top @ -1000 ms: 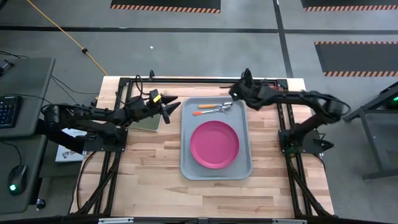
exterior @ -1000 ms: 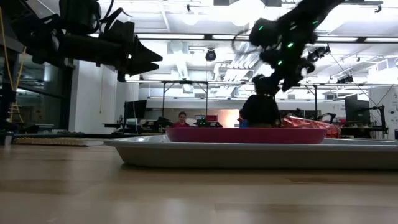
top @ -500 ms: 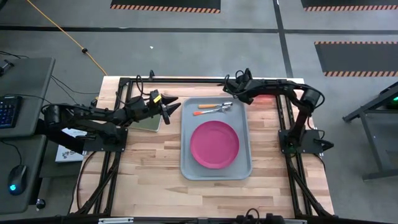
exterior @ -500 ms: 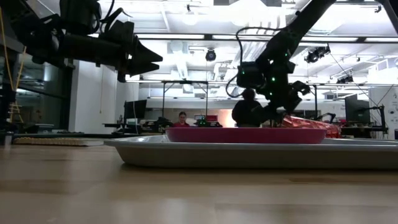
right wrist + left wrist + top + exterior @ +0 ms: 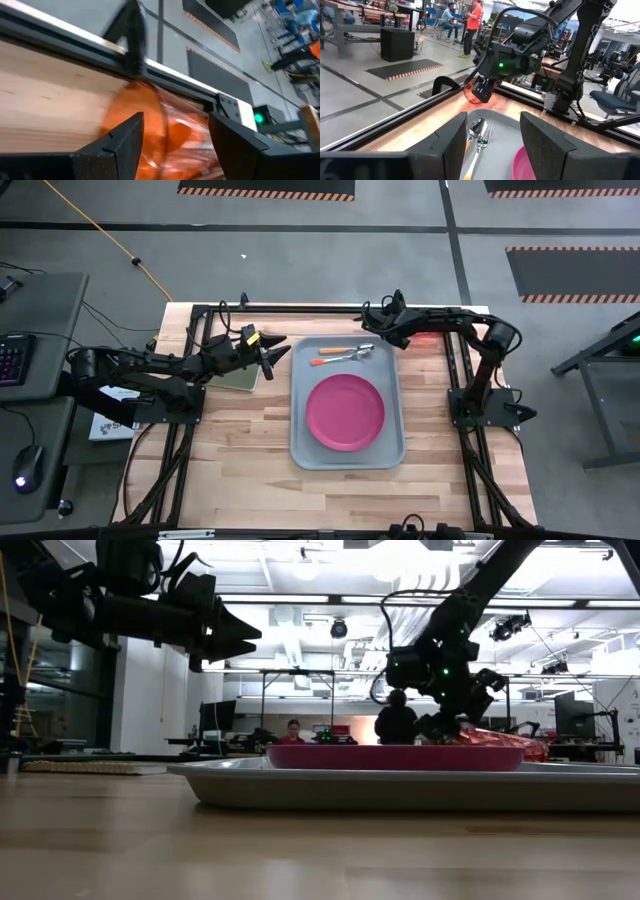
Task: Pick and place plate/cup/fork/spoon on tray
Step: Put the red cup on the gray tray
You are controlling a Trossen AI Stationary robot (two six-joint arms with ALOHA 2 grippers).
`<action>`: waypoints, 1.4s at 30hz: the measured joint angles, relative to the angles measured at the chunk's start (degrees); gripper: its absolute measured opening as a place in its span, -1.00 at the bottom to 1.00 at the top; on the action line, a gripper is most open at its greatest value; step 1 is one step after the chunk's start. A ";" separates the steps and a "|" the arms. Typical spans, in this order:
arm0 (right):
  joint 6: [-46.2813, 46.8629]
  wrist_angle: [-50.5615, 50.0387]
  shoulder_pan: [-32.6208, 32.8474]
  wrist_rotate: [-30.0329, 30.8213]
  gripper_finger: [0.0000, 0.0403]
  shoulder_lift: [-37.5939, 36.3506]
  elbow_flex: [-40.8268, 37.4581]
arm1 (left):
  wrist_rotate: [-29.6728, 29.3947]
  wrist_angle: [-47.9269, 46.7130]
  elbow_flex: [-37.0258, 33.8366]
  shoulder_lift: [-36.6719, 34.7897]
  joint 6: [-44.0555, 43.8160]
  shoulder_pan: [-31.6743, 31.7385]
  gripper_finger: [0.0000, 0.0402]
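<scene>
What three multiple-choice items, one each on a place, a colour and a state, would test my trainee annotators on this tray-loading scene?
1. Where does the plate lie?
A. on the tray
B. on the bare table
C. on the green pad

2. What colour is the plate?
A. pale blue
B. magenta-pink
C. yellow

3. How are the right gripper's fingers set?
A. shut with nothing between them
B. spread apart, with the cup just ahead of them
C. clamped on the fork

Key: 1 A, the high view shows the plate inside the tray's rim, nearer its front end. 2 B, both the high and low views show it magenta-pink. 3 B, the right wrist view shows the two fingers apart and the orange cup lying on its side on the wood beyond them.
</scene>
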 joint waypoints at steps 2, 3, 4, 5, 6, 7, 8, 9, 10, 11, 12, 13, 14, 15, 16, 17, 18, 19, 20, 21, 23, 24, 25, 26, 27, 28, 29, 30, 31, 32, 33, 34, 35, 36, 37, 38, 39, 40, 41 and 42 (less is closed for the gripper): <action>1.08 -1.98 -0.74 0.00 0.07 0.00 -0.24 | 0.01 -0.01 0.00 0.00 0.02 0.00 -0.15; 1.59 -2.70 -1.06 0.00 0.07 0.00 -0.24 | 0.01 -0.01 0.00 -0.01 0.00 0.00 -0.15; 2.31 -3.22 -1.32 0.00 0.07 0.00 -0.24 | 0.01 -0.01 0.00 0.00 0.02 0.00 -0.15; 2.64 -3.73 -1.51 0.00 0.07 0.00 -0.24 | 0.01 -0.01 0.00 0.00 0.02 0.00 -0.15; 2.80 -4.13 -1.72 0.00 0.07 0.00 -0.24 | 0.01 -0.01 0.00 0.00 0.02 0.00 -0.15; 2.80 -4.48 -1.86 0.00 0.07 0.00 -0.24 | 0.01 -0.01 0.00 0.00 0.02 0.00 -0.15; 2.78 -4.87 -1.86 -0.13 0.07 0.00 -0.24 | 0.01 -0.01 0.00 0.00 0.02 0.00 -0.15; 2.78 -5.04 -1.85 -0.29 0.06 0.00 -0.24 | 0.01 -0.01 0.00 -0.01 0.02 0.00 -0.15; 2.80 -5.14 -1.85 -0.32 0.05 0.00 -0.24 | 0.01 -0.01 0.00 -0.02 0.02 0.00 -0.15; 2.79 -5.34 -1.86 -0.31 0.03 0.00 -0.24 | 0.01 -0.01 0.00 -0.01 0.02 0.00 -0.15; 2.80 -5.51 -1.86 -0.33 -0.01 0.00 -0.24 | 0.01 -0.01 0.00 -0.01 0.02 0.00 -0.15; 2.80 -5.62 -1.85 -0.38 -0.05 0.00 -0.24 | 0.01 -0.01 0.00 -0.01 0.02 0.00 -0.15; 2.79 -5.68 -1.84 -0.47 -0.11 0.00 -0.24 | 0.01 -0.01 0.00 0.00 0.03 0.00 -0.15; 2.80 -5.80 -1.79 -0.57 -0.18 0.00 -0.24 | 0.01 -0.01 0.00 0.00 0.02 0.00 -0.15; 2.80 -6.00 -1.73 -0.68 -0.26 0.00 -0.24 | 0.01 -0.01 0.00 -0.02 0.02 0.00 -0.15; 2.78 -6.17 -1.69 -0.68 -0.34 0.00 -0.24 | 0.01 -0.01 0.00 0.00 0.04 0.00 -0.15; 2.74 -6.43 -1.65 -0.38 -0.43 0.00 -0.24 | 0.01 -0.01 0.00 0.00 0.04 0.00 -0.15; 2.55 -6.87 -1.64 0.30 -0.52 -0.06 -0.22 | 0.01 -0.01 0.00 -0.01 0.04 0.00 -0.15; 2.38 -7.28 -1.64 1.10 -0.61 -0.12 -0.20 | 0.01 -0.01 0.00 0.00 0.04 0.00 -0.15; 2.19 -7.80 -1.58 1.97 -0.69 -0.19 -0.17 | 0.01 -0.01 0.00 0.00 0.04 0.00 -0.15; 2.05 -9.32 -1.15 3.56 -0.83 -0.20 -0.15 | 0.01 -0.01 0.00 0.00 0.04 0.00 -0.15; 2.07 -10.33 -0.82 4.23 -0.88 -0.20 -0.18 | 0.01 -0.01 0.00 0.00 0.04 0.00 -0.15; 2.28 -11.09 -0.46 4.70 -0.92 -0.20 -0.22 | 0.01 -0.01 0.00 0.00 0.04 0.00 -0.15; 2.99 -11.75 -0.09 5.19 -0.95 -0.20 -0.22 | 0.01 -0.01 0.00 0.00 0.04 0.00 -0.15; 3.96 -12.44 0.22 5.75 -0.96 -0.20 -0.20 | 0.01 -0.01 0.00 0.00 0.04 0.00 -0.15; 4.73 -13.57 0.59 5.84 -0.96 -0.20 -0.20 | 0.01 -0.01 0.00 0.00 0.04 0.00 -0.15; 5.18 -14.75 0.95 5.81 -0.96 -0.20 -0.20 | 0.01 -0.01 0.00 -0.01 0.04 0.00 -0.15; 5.38 -15.80 1.33 5.75 -0.96 -0.19 -0.20 | 0.01 -0.01 0.01 0.00 0.04 -0.01 -0.15; 5.51 -16.91 1.70 5.55 -0.96 -0.27 -0.20 | 0.01 -0.01 0.02 -0.01 0.05 -0.01 -0.15; 5.54 -17.94 2.13 5.28 -0.97 -0.57 -0.23 | 0.01 -0.01 0.02 0.00 0.04 -0.02 -0.15; 5.55 -18.93 2.60 4.90 -0.97 -1.20 -0.24 | 0.01 -0.01 0.02 0.00 0.05 -0.01 -0.15; 5.51 -19.75 3.14 4.54 -0.99 -2.13 -0.24 | 0.01 -0.01 0.02 -0.02 0.07 -0.02 -0.15; 5.33 -20.42 3.80 3.99 -1.00 -3.26 -0.24 | -0.01 -0.01 0.02 0.00 0.07 -0.02 -0.15; 4.80 -21.00 4.58 3.44 -1.00 -4.62 -0.24 | 0.01 -0.01 0.02 0.00 0.07 -0.02 -0.15; 4.10 -21.38 5.38 3.19 -1.00 -6.18 -0.24 | 0.01 -0.01 0.02 0.00 0.07 -0.02 -0.15; 3.29 -21.89 6.28 3.17 -1.00 -8.15 -0.28 | -0.02 -0.01 0.02 0.00 0.07 -0.02 -0.15; 2.04 -22.17 7.29 3.17 -1.00 -10.49 -0.28 | 0.01 -0.01 0.02 0.00 0.07 -0.02 -0.15; 0.40 -22.33 8.29 2.97 -1.00 -12.89 -0.28 | -0.01 -0.01 0.02 0.00 0.07 -0.02 -0.15; -1.29 -22.23 9.33 2.09 -1.00 -15.42 -0.28 | 0.01 -0.01 0.02 0.00 0.07 -0.02 -0.15; -3.12 -22.15 10.51 0.92 -1.00 -18.13 -0.28 | 0.01 0.00 0.02 0.00 0.07 -0.02 -0.15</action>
